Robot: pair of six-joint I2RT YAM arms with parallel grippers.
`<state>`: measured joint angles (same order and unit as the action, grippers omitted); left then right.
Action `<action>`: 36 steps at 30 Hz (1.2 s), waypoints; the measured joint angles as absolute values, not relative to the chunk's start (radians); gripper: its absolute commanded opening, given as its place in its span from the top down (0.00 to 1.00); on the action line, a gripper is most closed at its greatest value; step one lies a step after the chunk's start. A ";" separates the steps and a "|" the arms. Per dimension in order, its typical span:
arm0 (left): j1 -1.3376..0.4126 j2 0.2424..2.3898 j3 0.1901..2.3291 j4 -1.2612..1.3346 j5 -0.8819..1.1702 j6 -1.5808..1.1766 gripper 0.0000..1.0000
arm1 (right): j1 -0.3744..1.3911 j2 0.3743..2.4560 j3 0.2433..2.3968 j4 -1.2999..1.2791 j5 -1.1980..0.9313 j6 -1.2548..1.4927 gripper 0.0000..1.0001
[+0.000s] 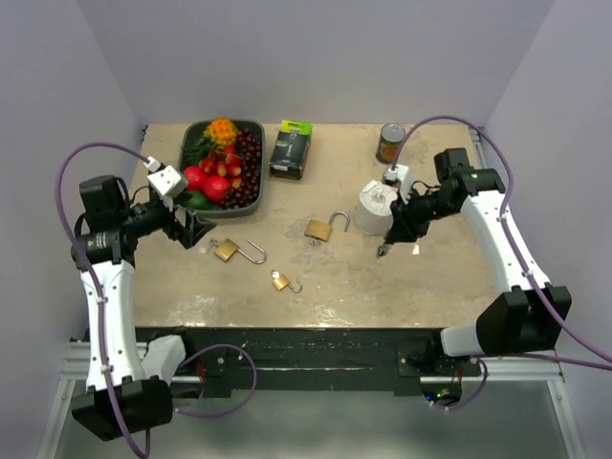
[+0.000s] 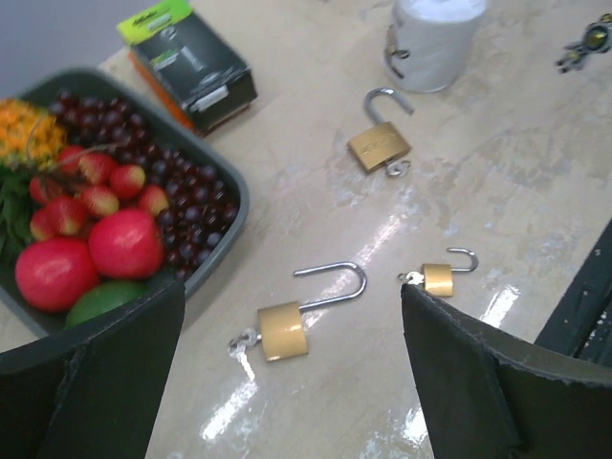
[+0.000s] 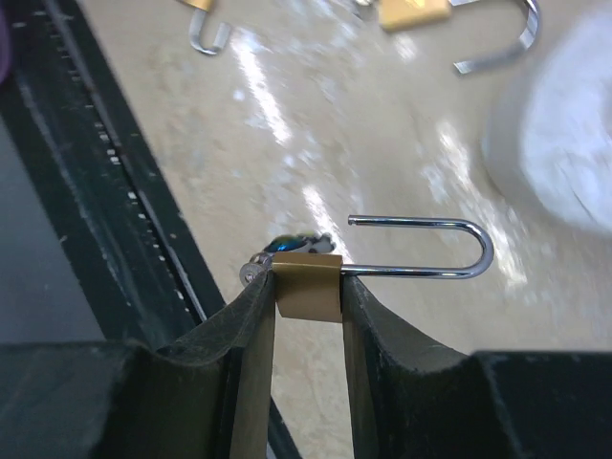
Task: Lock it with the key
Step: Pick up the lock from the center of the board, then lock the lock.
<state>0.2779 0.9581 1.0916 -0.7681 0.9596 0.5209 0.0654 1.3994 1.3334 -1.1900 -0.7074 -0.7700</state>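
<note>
Right wrist view: my right claw (image 3: 308, 298) is clenched on the brass body of a padlock (image 3: 308, 283), one pad on the shackle end, the other on the key end.
Shackle (image 3: 449, 251): swung open, sticking out sideways past my fingers, free end out of its hole. Not locked.
Key (image 3: 287, 247): dark bluish head, seated in the end of the body away from the shackle, just beyond my fingertips. It is uncovered; I judge that's so it can be reached.
Height: lock looks clear of the counter (image 3: 316, 143); can't confirm the gap.
Left claw (image 2: 287, 296): released, jaws wide, holding nothing.
Under left claw: second padlock (image 2: 283, 331) flat on the counter, shackle open, something like a key at its base. In line with the gap between my fingers, untouched.
Right-finger side of left claw: small padlock (image 2: 438, 279), open too.
Farther ahead of left claw: third padlock (image 2: 379, 145), just short of the white roll (image 2: 435, 38).
Left-finger side: fruit tray (image 2: 229, 206), out of the working line.
Step (my read): shackle has to be pressed home, then the key turned.
Risk: brass is slick; a push on the shackle could pivot the body between my pads.
</note>
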 measured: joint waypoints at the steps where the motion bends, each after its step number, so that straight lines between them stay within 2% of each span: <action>1: 0.278 0.944 1.088 -0.765 0.991 0.534 0.02 | 0.092 1.391 1.341 -1.200 -0.738 -0.788 1.00; 8: 0.184 0.893 0.998 -0.694 1.161 0.628 0.05 | 0.271 1.365 1.448 -1.280 -0.940 -0.901 1.00; 14: -0.018 0.846 0.871 -0.508 1.132 0.695 0.07 | 0.463 1.439 1.528 -1.317 -1.039 -0.947 1.00; 18: -0.157 0.919 0.915 -0.469 1.132 0.706 0.12 | 0.583 1.473 1.543 -1.324 -1.039 -0.962 1.00; 20: -0.201 0.994 0.983 -0.460 1.163 0.654 0.15 | 0.622 1.474 1.544 -1.327 -1.037 -0.964 1.00; 25: -0.281 1.182 1.052 -0.358 1.271 0.374 0.16 | 0.706 1.469 1.563 -1.320 -1.005 -0.971 1.00; 31: -0.426 1.185 0.970 -0.156 1.332 0.036 0.19 | 0.791 1.459 1.581 -1.312 -0.940 -1.008 1.00; 36: -0.472 1.182 0.945 -0.083 1.354 -0.075 0.23 | 0.842 1.459 1.608 -1.309 -0.897 -1.031 1.00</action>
<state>-0.4721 1.1820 0.9451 -0.0826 1.3544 -0.0750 0.8417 1.4590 1.6077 -1.3090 -0.8967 -1.0306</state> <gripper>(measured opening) 0.786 0.330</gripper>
